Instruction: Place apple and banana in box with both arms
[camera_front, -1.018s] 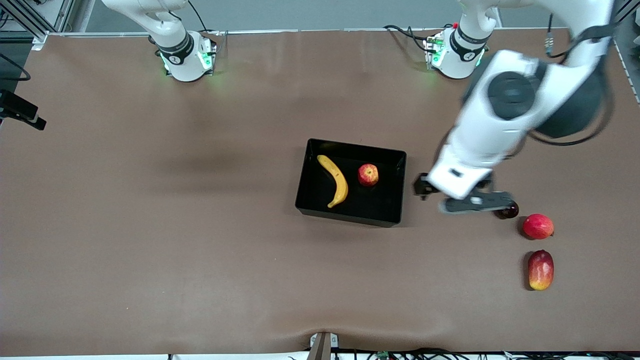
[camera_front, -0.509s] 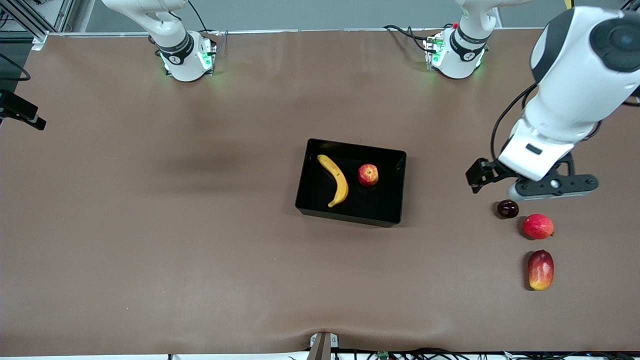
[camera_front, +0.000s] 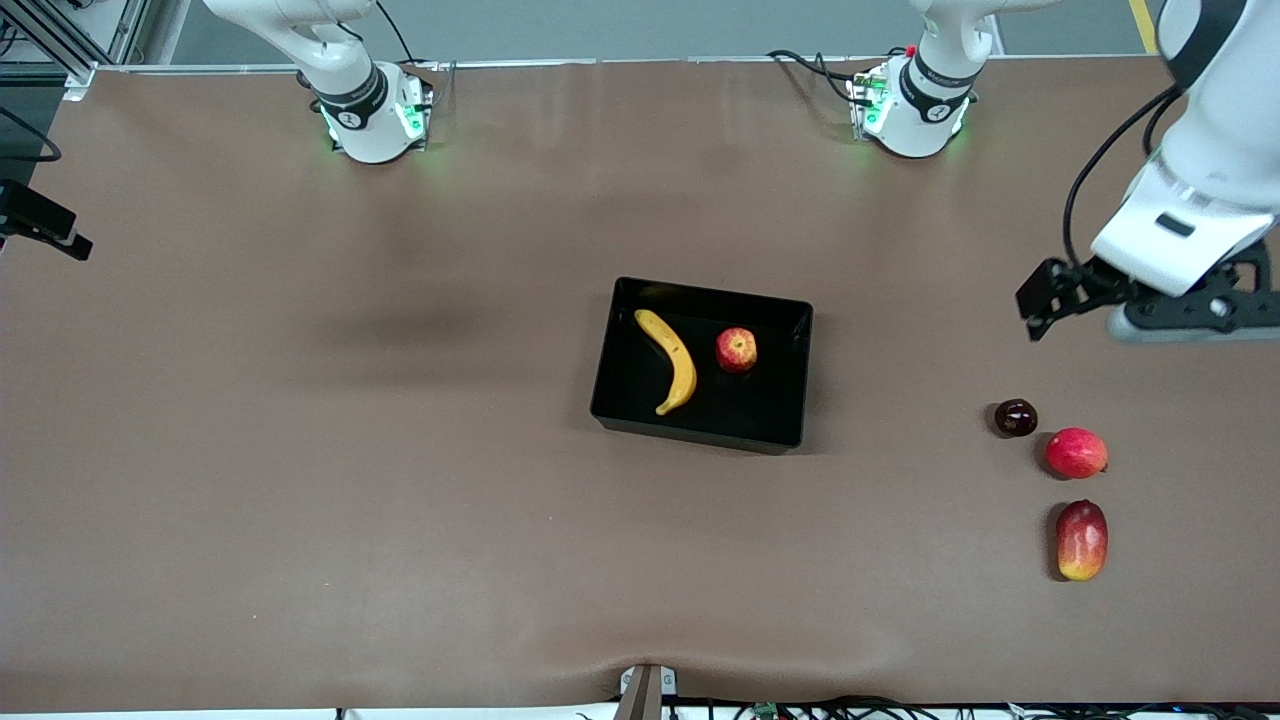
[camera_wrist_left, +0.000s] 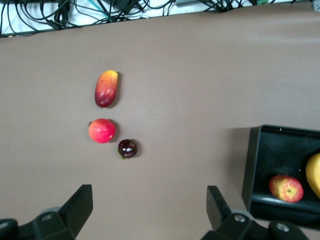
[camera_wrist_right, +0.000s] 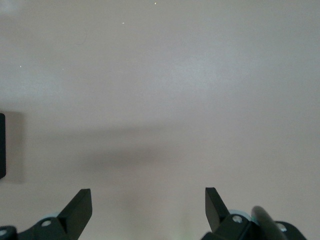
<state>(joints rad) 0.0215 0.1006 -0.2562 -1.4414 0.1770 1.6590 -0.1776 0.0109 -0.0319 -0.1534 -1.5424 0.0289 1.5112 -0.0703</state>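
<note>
The black box stands in the middle of the table. The yellow banana and the red apple lie inside it, side by side and apart. My left gripper is up in the air over bare table near the left arm's end, well away from the box. In the left wrist view my left gripper is open and empty, with the box, the apple and a bit of the banana at the edge. My right gripper is open and empty over bare table.
Three fruits lie in a row toward the left arm's end: a small dark fruit, a pinkish-red round fruit and a red-yellow mango. They also show in the left wrist view: dark fruit, round fruit, mango.
My left arm has swung away from beside the box toward the left arm's end of the table, uncovering the small dark fruit. The fruits and the box have not moved.
</note>
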